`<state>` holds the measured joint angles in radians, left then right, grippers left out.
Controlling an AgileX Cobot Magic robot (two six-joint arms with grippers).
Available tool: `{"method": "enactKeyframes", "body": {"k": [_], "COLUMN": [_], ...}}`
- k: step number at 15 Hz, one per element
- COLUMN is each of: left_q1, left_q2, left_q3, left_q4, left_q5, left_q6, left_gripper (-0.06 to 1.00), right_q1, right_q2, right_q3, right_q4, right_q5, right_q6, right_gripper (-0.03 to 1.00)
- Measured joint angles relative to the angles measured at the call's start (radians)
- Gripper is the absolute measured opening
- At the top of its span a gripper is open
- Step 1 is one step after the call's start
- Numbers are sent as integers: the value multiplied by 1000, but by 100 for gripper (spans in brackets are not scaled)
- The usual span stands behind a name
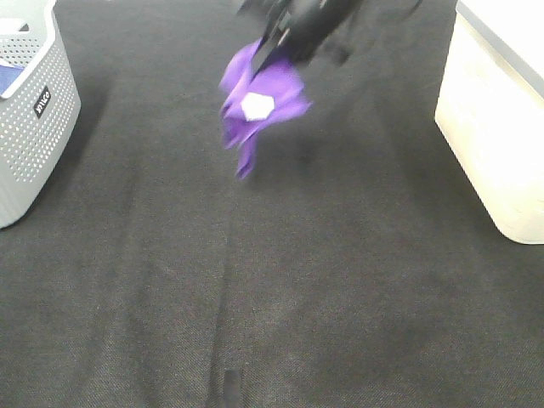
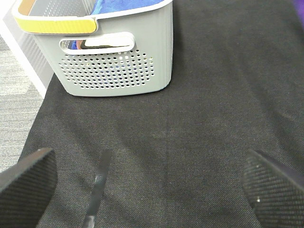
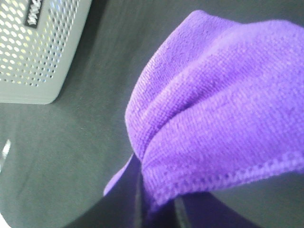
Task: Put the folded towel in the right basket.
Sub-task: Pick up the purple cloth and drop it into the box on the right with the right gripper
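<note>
Purple microfibre towel (image 1: 279, 87): hangs rumpled above the dark mat (image 1: 340, 280), white tag (image 1: 257, 105) showing; well apart from the smooth-walled cream bin (image 1: 493, 127)
Black right gripper (image 1: 276, 51): yours is pinched tight on the towel's upper edge
Black left gripper (image 2: 149, 187): you've got it spread wide; nothing between the pads (image 2: 275, 185)
Grey perforated basket (image 1: 34, 127): across the mat from the cream bin

Motion-smeared from above: folded towel (image 1: 259, 98) and right gripper (image 1: 293, 34) – gripper also cropped at the top edge, fingertips buried in cloth. Same in the right wrist view, with the towel's outline cut off. Clipped by frame: right basket (image 1: 497, 127), grey perforated basket (image 1: 30, 127). Unreadable: black label (image 1: 42, 103). Cropped at the corners – left gripper (image 2: 152, 185) pads (image 2: 26, 185).
</note>
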<state>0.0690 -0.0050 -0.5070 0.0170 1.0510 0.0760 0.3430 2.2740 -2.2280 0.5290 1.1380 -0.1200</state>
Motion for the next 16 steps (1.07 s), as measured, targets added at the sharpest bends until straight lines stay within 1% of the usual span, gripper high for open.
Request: {"method": "enactKeyframes", "body": {"k": [1, 2, 3, 4, 5, 7, 8, 9, 10, 11, 12, 13, 14, 15, 16], "left_q1": [0, 0, 0, 0, 0, 0, 0, 0, 0, 0, 0, 0, 0, 0, 0], "left_q2": [0, 0, 0, 0, 0, 0, 0, 0, 0, 0, 0, 0, 0, 0, 0], "left_q3": [0, 0, 0, 0, 0, 0, 0, 0, 0, 0, 0, 0, 0, 0, 0], "left_q4": [0, 0, 0, 0, 0, 0, 0, 0, 0, 0, 0, 0, 0, 0, 0], "left_q5": [0, 0, 0, 0, 0, 0, 0, 0, 0, 0, 0, 0, 0, 0, 0], "left_q6": [0, 0, 0, 0, 0, 0, 0, 0, 0, 0, 0, 0, 0, 0, 0], "left_gripper": [99, 99, 99, 99, 99, 99, 99, 99, 99, 99, 99, 99, 99, 99, 99], "right_q1": [-28, -57, -100, -100, -149, -279, -412, -412, -467, -543, -559, -602, -619, -625, -627], "right_q2": [-29, -54, -84, -84, -117, -183, -217, -217, -221, -219, -218, -210, -198, -181, -174], "right_q3": [-50, -100, -148, -148, -182, -202, -204, -204, -204, -204, -204, -204, -204, -204, -204], "right_q4": [-32, -54, -80, -80, -112, -182, -239, -239, -250, -255, -256, -273, -302, -346, -364], "right_q5": [47, 66, 69, 69, 69, 71, 72, 72, 73, 74, 74, 76, 81, 82, 82], "right_q6": [3, 5, 12, 12, 27, 51, 56, 56, 56, 56, 56, 56, 55, 55, 55], "right_gripper": [5, 5, 5, 5, 5, 5, 5, 5, 5, 5, 5, 5, 5, 5, 5]}}
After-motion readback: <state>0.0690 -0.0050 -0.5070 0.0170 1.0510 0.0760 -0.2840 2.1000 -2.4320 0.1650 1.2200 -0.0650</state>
